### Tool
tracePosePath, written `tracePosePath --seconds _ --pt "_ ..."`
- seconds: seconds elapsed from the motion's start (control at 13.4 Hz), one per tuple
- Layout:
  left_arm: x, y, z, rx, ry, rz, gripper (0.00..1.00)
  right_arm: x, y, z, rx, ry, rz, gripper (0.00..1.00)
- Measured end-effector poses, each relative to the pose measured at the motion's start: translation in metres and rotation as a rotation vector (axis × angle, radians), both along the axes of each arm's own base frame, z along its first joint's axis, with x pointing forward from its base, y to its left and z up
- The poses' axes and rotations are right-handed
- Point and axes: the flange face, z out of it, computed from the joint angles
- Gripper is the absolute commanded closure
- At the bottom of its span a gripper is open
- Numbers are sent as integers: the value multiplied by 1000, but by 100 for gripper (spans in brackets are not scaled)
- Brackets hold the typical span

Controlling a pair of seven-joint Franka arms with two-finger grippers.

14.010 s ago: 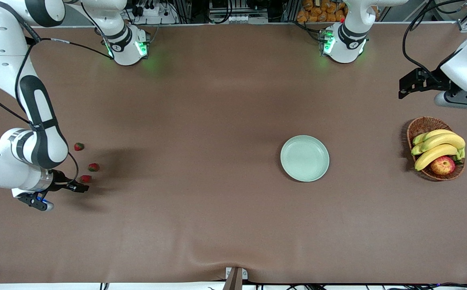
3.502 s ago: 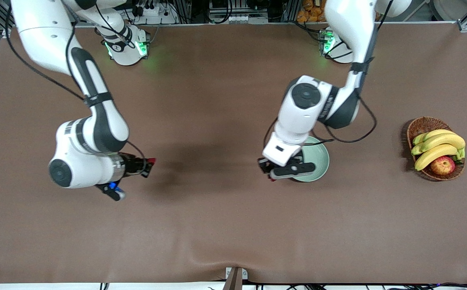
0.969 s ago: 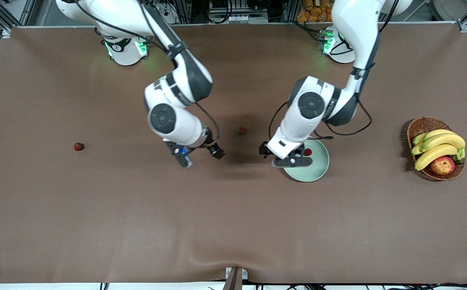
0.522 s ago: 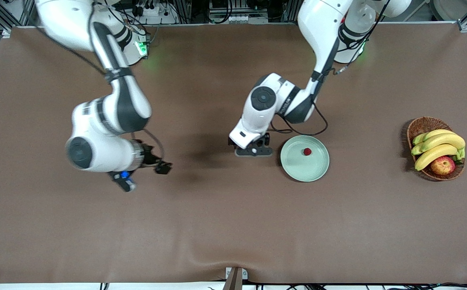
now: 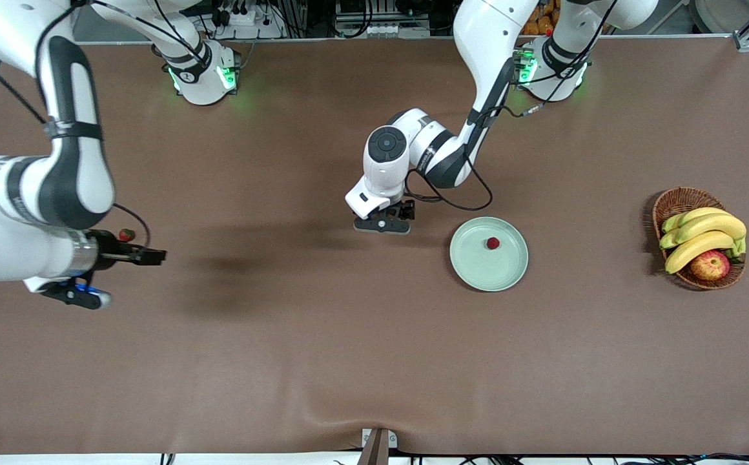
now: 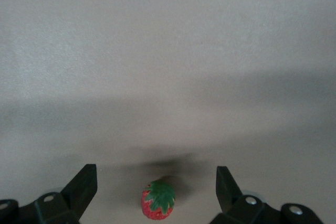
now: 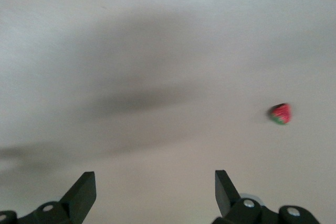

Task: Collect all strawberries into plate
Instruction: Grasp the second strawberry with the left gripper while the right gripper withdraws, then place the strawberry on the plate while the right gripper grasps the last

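Front view: plate (image 5: 489, 254) on desk (image 5: 323, 361) toward L arm's end, one strawberry (image 5: 492, 243) already in it, too small to read its axis. L gripper (image 5: 384, 219) over bare desk just beside the plate, toward R arm's end; prob. positioned for a berry hidden under it here. R gripper (image 5: 148, 256) high near R arm's end of desk, another strawberry (image 5: 127, 234) just beside the wrist, partly hidden.

L wrist view: gripper wide, fingers (image 6: 84, 184) either side of a berry (image 6: 158, 200) lying on the desk, nothing held. Green cap faces the cam, long axis roughly between the fingers. Looks lined up for a grasp.

R wrist view: gripper wide and empty, fingers (image 7: 84, 190) apart. Berry (image 7: 281, 113) blurred, off to one side, not between fingers; red end and green end visible, axis unclear.
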Motion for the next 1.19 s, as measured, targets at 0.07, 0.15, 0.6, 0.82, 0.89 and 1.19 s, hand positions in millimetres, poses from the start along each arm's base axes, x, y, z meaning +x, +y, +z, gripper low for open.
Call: tracePosePath --seconds 0.07,0.15,0.6,0.82,0.89,1.19 --pt "-1 0 -4 5 3 -9 0 -7 -21 -9 -16 -4 24 0" --pt "-2 0 -7 9 6 -18 0 -14 -34 -19 -55 -16 57 0" --pt "-21 -7 -25 37 49 -46 0 -63 -96 -98 -112 -133 210 0" --pt "-24 -9 -25 40 57 -51 62 -87 -126 -124 -112 -146 212 0" --pt "-25 -8 -27 43 59 -51 82 -90 -130 -127 -114 -149 207 0" --pt "-28 -4 -32 54 68 -50 100 -105 -134 -149 -119 -137 196 13"
